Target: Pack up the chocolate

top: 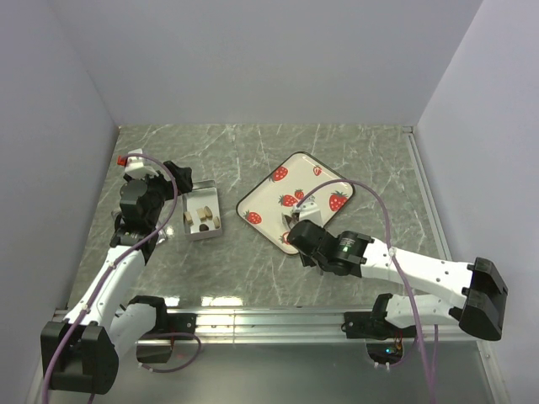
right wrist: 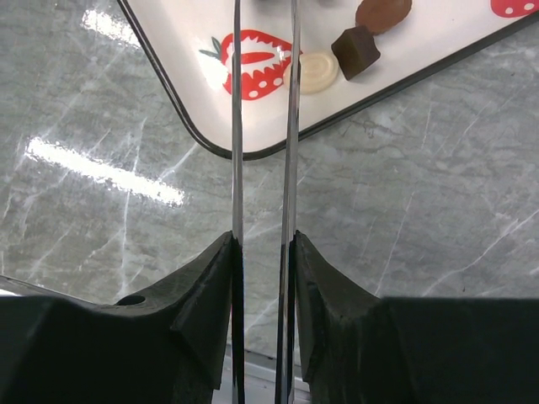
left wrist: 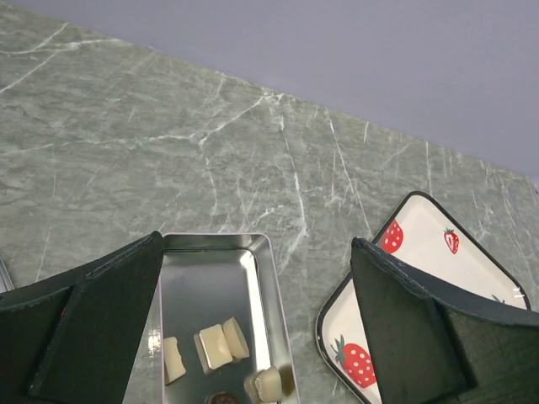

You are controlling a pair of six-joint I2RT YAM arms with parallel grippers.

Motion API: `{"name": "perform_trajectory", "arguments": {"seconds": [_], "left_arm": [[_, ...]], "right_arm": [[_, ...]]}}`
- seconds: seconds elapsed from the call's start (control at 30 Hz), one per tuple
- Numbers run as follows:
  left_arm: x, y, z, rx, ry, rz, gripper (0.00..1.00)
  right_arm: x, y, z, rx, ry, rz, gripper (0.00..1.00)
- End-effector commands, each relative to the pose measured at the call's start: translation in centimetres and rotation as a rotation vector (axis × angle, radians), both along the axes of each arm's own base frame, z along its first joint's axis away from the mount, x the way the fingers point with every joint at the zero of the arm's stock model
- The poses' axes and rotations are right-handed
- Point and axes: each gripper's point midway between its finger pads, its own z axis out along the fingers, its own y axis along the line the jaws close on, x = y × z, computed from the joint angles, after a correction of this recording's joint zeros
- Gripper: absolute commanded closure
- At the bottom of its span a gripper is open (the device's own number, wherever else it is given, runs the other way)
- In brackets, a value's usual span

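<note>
Right wrist, chocolate point(right wrist: 355, 50) by tray point(right wrist: 189, 59) edge, marble table point(right wrist: 404, 210) beyond

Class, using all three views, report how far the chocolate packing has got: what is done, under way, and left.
Done: several chocolates, mostly cream, lie in the tin.
Under way: the right gripper is over the strawberry tray, jaws narrowly apart, holding metal tongs. The left gripper hovers open above the tin.
Left: at least three on the tray, a cream disc, a dark cube and a brown piece.
</note>
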Motion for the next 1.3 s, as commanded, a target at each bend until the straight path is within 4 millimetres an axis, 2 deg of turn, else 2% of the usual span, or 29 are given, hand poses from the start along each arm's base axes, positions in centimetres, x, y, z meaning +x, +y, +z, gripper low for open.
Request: {"name": "perform_trajectory", "arguments": {"seconds": [0.0, 0.23, 0.57, 0.83, 1.07, 1.27], "left_arm": [[0.4, -0.4, 2.9, -0.009, -0.072, -0.017, 0.01], [0.4, -0.4, 2.9, -0.010, -0.072, -0.018, 0.01], [0.3, -0.4, 2.9, -0.010, -0.074, -0.018, 0.01], [0.3, -0.4, 2.9, -0.009, -0.074, -0.018, 0.01], [0.4, -0.4, 2.8, -0.009, -0.071, -0.017, 0.00], [0.4, -0.4, 2.7, -0.010, -0.069, -0.014, 0.01]], "right_arm": [[1.1, 0.5, 2.5, 0.063, -0.075, -0.017, 0.66], [1.9, 1.0, 4.2, 0.079, -0.112, -0.004, 0.66], [4.4, 2.0, 7.8, 0.130, -0.177, 0.019, 0.66], [5.8, 4.1, 10.5, 0.172, -0.218, 0.073, 0.66], [6.7, 6.6, 11.3, 0.181, -0.221, 0.131, 0.65], [7.4, 8.7, 10.8, 0.177, -0.204, 0.180, 0.66]]}}
